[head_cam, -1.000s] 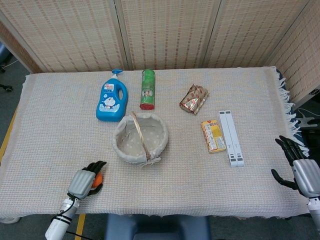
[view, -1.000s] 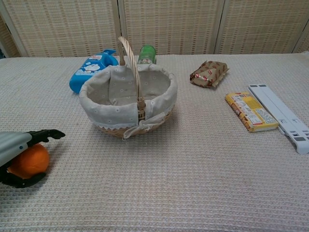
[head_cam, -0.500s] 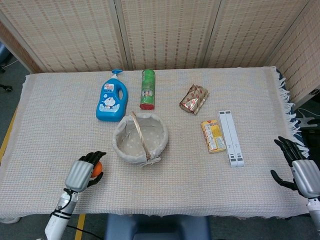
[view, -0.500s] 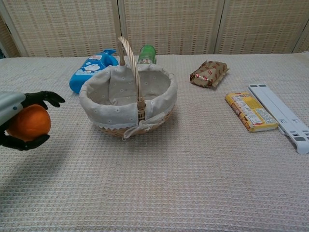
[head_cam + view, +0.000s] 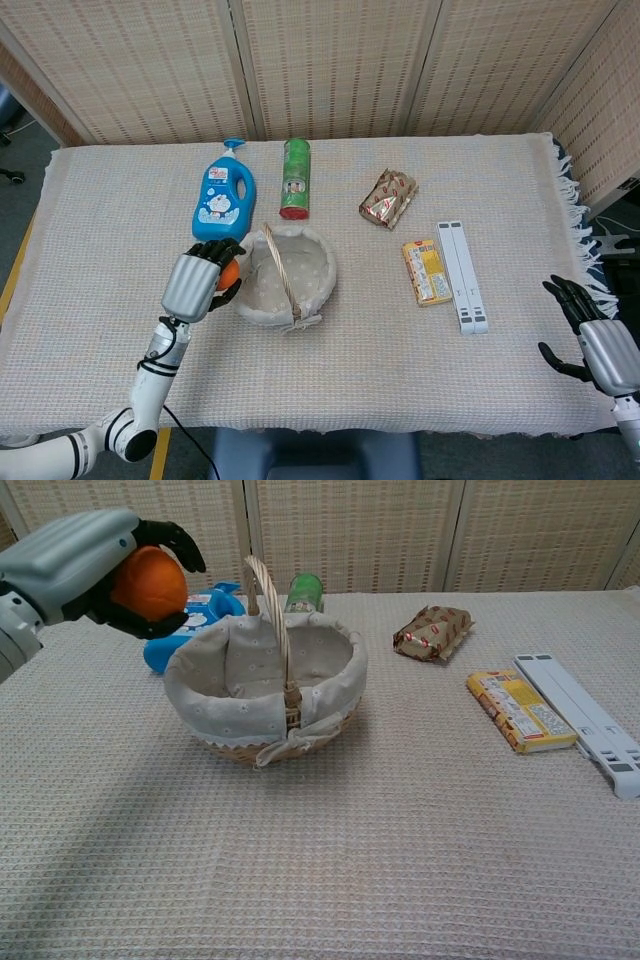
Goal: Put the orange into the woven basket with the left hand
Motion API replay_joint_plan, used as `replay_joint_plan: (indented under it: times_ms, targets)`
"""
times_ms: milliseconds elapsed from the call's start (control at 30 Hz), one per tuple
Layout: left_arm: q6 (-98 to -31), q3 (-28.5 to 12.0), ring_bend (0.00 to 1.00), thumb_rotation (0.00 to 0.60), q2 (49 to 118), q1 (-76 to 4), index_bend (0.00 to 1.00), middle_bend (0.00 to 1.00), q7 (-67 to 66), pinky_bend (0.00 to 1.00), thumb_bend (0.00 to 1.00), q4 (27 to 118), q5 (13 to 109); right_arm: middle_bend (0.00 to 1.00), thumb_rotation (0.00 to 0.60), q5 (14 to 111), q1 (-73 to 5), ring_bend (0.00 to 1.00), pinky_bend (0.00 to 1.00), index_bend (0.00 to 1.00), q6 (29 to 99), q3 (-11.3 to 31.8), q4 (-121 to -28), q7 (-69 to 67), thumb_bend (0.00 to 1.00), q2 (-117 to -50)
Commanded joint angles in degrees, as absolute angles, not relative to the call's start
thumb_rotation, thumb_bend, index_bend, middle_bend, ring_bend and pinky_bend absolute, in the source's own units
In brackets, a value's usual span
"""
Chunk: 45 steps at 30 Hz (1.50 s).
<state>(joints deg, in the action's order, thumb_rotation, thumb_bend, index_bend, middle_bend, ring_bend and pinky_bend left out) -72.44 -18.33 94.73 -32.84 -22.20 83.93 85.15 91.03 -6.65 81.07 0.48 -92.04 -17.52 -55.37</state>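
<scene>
Since the earlier frames, the left hand [image 5: 198, 281] [image 5: 82, 560] had risen off the cloth and swung inward, carrying the orange [image 5: 230, 273] [image 5: 150, 582] from the near left edge up beside the woven basket [image 5: 281, 275] [image 5: 262, 692]. Its dark fingers [image 5: 176, 539] were curled around the fruit, which sat cupped in the palm, mostly hidden under the hand from the head view. Hand and orange hung in the air just left of the basket's rim, not yet over the lined hollow. Beyond the hand lay the blue detergent bottle [image 5: 224, 200] [image 5: 188, 620], with the green can [image 5: 295, 179] [image 5: 303, 592] further to the right of it. Past the basket were the brown snack packet [image 5: 388, 197] [image 5: 433, 631], the yellow box [image 5: 426, 271] [image 5: 519, 711] and the white stand [image 5: 462, 276] [image 5: 580, 722]. Far across the table [image 5: 380, 360], well apart from everything, the right hand [image 5: 598, 346] hovered by the edge, fingers apart and holding nothing.
</scene>
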Motion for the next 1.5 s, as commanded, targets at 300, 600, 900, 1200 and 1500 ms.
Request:
replay_joint_plan:
  times_ms: [300, 600, 900, 1200, 1500]
  targets:
    - [-68.7, -17.0, 0.53, 0.600, 103.0, -38.8, 0.57, 0.62, -19.2, 0.76, 0.37, 81.4, 82.9, 0.00, 0.600, 91.8, -6.9, 0.00, 0.34, 0.00, 81.0, 0.1, -91.7, -18.8, 0.24, -54.9]
    - [-68.5, -17.9, 0.54, 0.600, 110.0, -42.2, 0.58, 0.62, -21.3, 0.76, 0.37, 78.0, 80.4, 0.00, 0.600, 91.8, -7.3, 0.00, 0.34, 0.00, 80.3, -0.2, -91.6, -19.1, 0.24, -54.7]
    - [-65.7, -18.0, 0.20, 0.600, 108.8, -43.3, 0.15, 0.16, -26.5, 0.47, 0.37, 76.7, 76.5, 0.00, 0.600, 91.7, -7.6, 0.00, 0.34, 0.00, 79.8, -0.2, -91.5, -19.5, 0.24, -54.5]
    - [-62.2, -16.8, 0.02, 0.600, 102.6, -42.4, 0.01, 0.00, -31.7, 0.20, 0.37, 82.8, 70.2, 0.00, 0.600, 91.4, -7.9, 0.00, 0.34, 0.00, 78.9, -0.5, -92.1, -18.2, 0.24, -54.7]
    - [-63.4, -15.6, 0.01, 0.600, 97.6, -41.7, 0.03, 0.02, -36.1, 0.13, 0.37, 89.2, 67.5, 0.00, 0.600, 91.2, -8.1, 0.00, 0.34, 0.00, 78.5, -0.6, -92.3, -17.6, 0.24, -54.7]
